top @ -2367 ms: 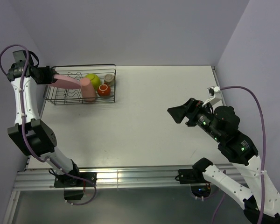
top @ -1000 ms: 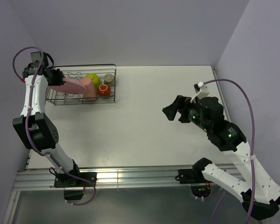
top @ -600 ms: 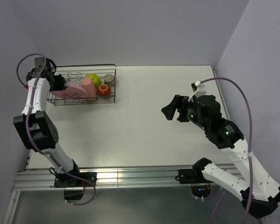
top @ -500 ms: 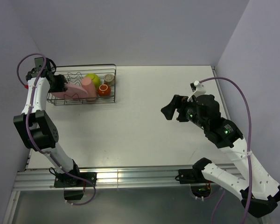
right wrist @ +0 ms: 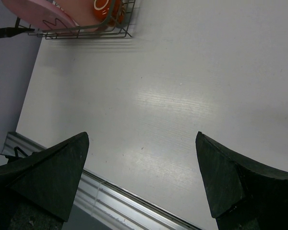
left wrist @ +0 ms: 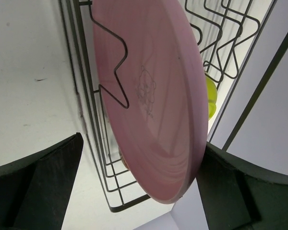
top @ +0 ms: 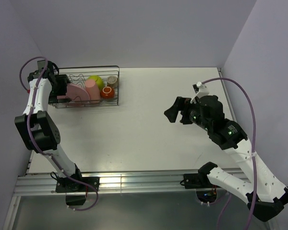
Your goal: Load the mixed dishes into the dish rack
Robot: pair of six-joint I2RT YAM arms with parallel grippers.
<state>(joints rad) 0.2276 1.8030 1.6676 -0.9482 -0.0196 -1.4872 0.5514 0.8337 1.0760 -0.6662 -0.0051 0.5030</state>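
On your white table (top: 149, 134), the pink plate (top: 73, 91) leans in the dish rack (top: 118, 86); left gripper (top: 62, 87) and right gripper (right wrist: 141, 167) stand wide open, holding nothing.

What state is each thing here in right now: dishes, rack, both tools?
Dish rack: holds all five dishes.
Pink plate: on edge in the rack, ungripped.
Lime-green bowl: in the rack.
Salmon-pink cup: in the rack.
Orange-red mug: in the rack.
Beige-grey cup: in the rack.
Left tool: open around the plate.
Right tool: open, empty.
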